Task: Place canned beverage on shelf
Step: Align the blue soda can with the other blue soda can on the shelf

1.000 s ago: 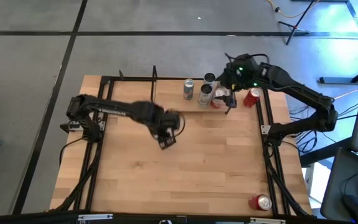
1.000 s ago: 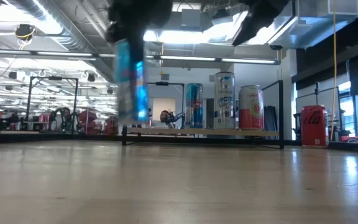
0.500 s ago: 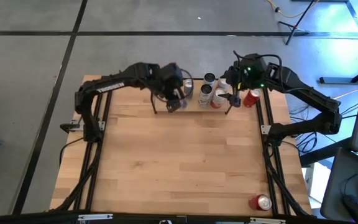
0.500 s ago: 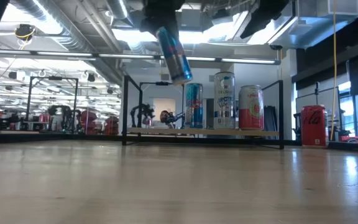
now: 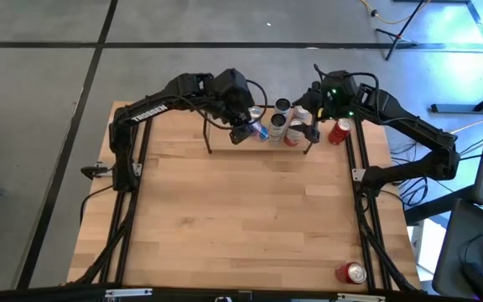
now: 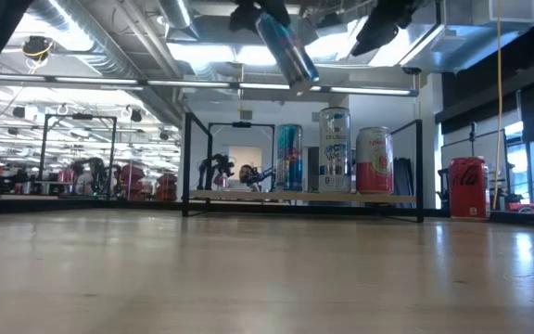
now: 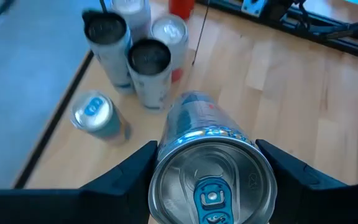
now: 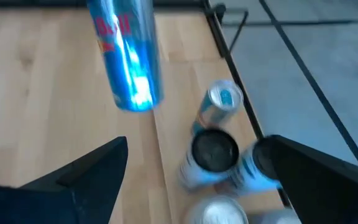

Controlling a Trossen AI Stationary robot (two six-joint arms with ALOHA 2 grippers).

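A: Where's the can?

B: Blue can (image 6: 287, 48) is up in the air, tilted, pinched in the left gripper (image 5: 243, 132). Left wrist view shows its silver top (image 7: 211, 179) wedged btw the two dark fingers (image 7: 128, 175), touching both sides. It hangs above the shelf (image 6: 304, 197), near the shelf's middle-left, not resting on it.

A: And what's on the shelf?

B: Three upright cans on the plank, low view: a blue one (image 6: 288, 159), a tall pale one (image 6: 335, 150), a pink/red one (image 6: 375, 160), side by side toward the right end frame. From above there are two more cans behind them, one dark-topped, one silver-topped; can't tell if they sit on the plank. All five look closed on top.

A: Right arm?

B: Right gripper (image 5: 312, 94) hovers over the shelf's right end, above the cans. Fingers (image 8: 79, 169) spread wide apart in the right wrist view, nothing btw them. The held blue can shows there too, farther off.

A: Other cans?

B: Red can (image 5: 340, 131) stands on the table just beside the shelf's right frame, outside it. Another red can (image 5: 351, 273) stands upright near the table's front right corner, well apart from the rest.
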